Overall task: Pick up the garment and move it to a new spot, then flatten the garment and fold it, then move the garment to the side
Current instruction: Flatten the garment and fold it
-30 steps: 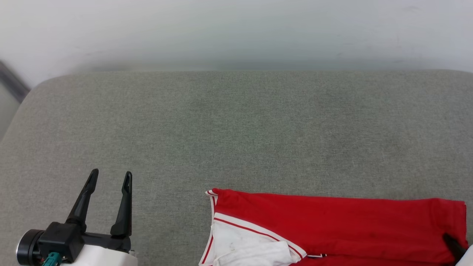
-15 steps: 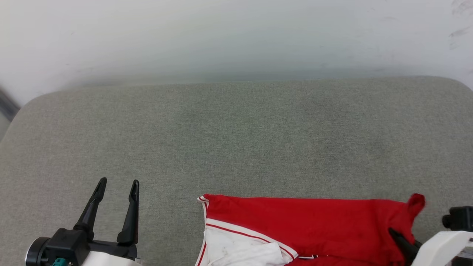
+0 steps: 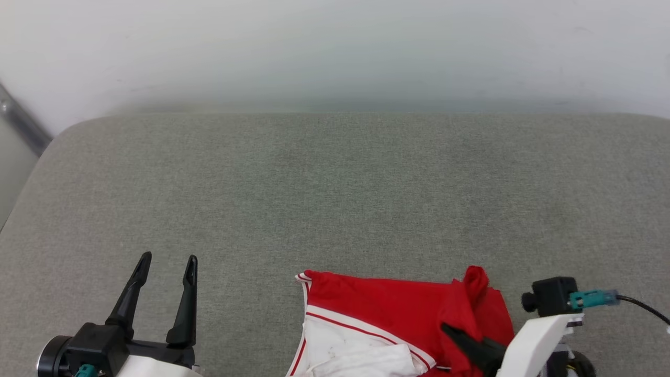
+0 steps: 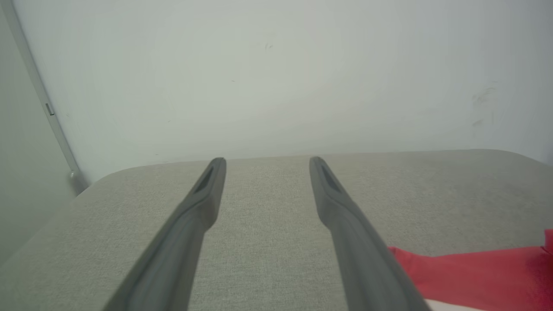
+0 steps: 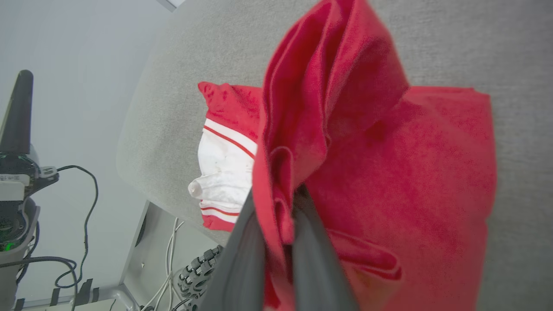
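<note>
One fold looks under way, to my eye. The garment [image 3: 387, 309] lies on the grey desk [image 3: 335, 183] at the bottom edge of the head view, right of centre, with its white sleeve toward the left. Your right gripper [image 3: 451, 332], fingers pressed together, pinches a raised bunch of its red cloth at the lower right. You have yet to finish folding and to shift it aside. Your left gripper [image 3: 169, 259] hovers spread and empty at the lower left. The garment rests straight on the desk, in no bin or basket.
</note>
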You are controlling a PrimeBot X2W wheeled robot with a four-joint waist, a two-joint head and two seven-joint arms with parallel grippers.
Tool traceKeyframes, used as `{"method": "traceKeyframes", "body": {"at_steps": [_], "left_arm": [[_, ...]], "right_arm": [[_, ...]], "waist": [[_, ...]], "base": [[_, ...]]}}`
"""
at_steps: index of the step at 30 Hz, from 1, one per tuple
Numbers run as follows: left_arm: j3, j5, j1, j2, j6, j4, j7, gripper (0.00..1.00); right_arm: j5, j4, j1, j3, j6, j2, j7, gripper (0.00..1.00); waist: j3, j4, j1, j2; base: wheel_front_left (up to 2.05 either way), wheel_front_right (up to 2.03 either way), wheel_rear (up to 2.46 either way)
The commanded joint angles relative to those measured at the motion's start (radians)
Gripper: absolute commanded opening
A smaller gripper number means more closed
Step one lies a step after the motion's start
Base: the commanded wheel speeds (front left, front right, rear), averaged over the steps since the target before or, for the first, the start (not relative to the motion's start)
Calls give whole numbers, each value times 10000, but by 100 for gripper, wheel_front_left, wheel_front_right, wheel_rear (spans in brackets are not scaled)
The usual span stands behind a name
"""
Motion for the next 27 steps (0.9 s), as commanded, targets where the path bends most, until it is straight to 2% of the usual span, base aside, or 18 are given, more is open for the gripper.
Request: {"method": "traceKeyframes", "body": {"at_steps": [1,8,13,21,22,23,24,27], "left_arm": [[-23,-14,-120,37,-16,25,-69,100],[-43,-27,-200,46,-16,113,-57,100],[-116,-48,-310,68,-16,161,-48,100],[-144,-110,-354,84,-16,232,-48,100],[-146,-111,-347,80,-16,241,-48,100],[-145,-105,-335,80,-16,253,-48,100],[-150,-99,-331,81,-16,267,-48,100],[-148,-91,-312,89,-16,293,-48,100]], "right_arm": [[513,157,-184,334,-4,35,-182,0],[1839,1289,-964,1748,-4,39,-1213,0],[2094,2445,-1656,2476,-4,38,-1907,0],[2273,4317,-2521,3084,-4,40,-2657,0],[2290,4457,-2602,3215,-2,43,-2716,23],[2396,4537,-2673,3400,-2,44,-2758,90],[2545,4579,-2709,3591,-2,48,-2794,100],[2950,4543,-2885,4101,-2,31,-2945,100]], "waist": [[35,138,0,0],[104,496,0,0],[150,772,0,0],[259,1090,0,0],[264,1112,0,0],[270,1128,0,0],[278,1139,0,0],[263,1132,0,0]], "base": [[0,0,0],[0,0,0],[0,0,0],[0,0,0],[0,0,0],[0,0,0],[0,0,0],[0,0,0]]}}
